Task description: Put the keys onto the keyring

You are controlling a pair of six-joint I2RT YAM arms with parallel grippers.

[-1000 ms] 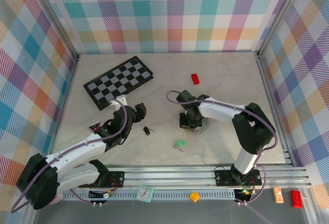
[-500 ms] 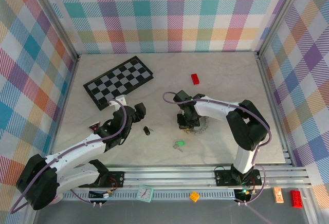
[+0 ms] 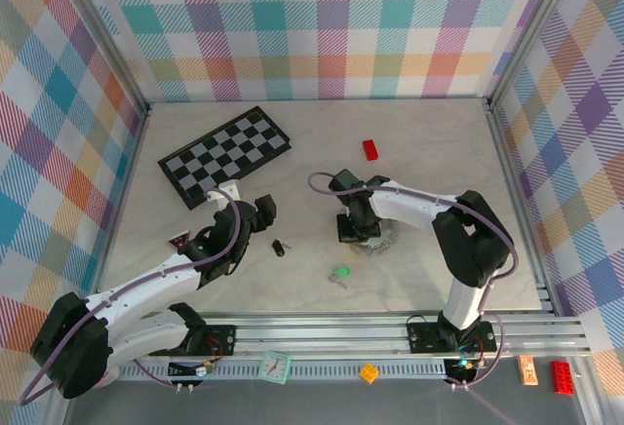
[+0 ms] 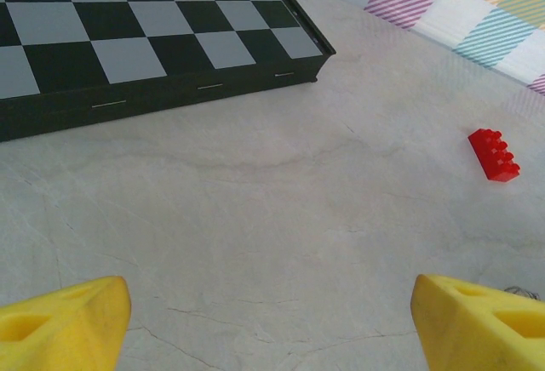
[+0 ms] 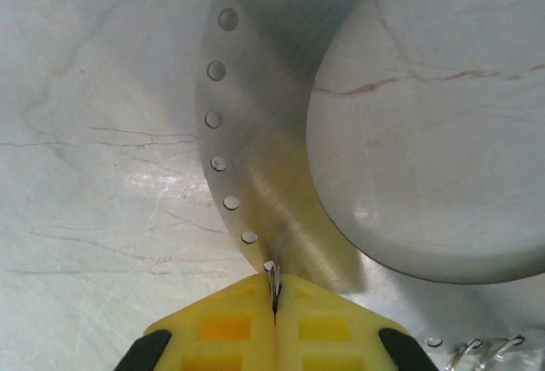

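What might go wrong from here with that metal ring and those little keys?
The right end effector pinches only a small metal clip at the rim of the keyring, so it might slip out or twist. The black key and green key lie flat on the table; they look tiny and may be hard to grasp.

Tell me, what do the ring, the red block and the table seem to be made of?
The ring: likely brushed metal, silvery grey sheen, punched holes. The red block: probably smooth plastic, moulded studs. The table: pale marble or marble-print laminate, thin veins; I cannot tell which.
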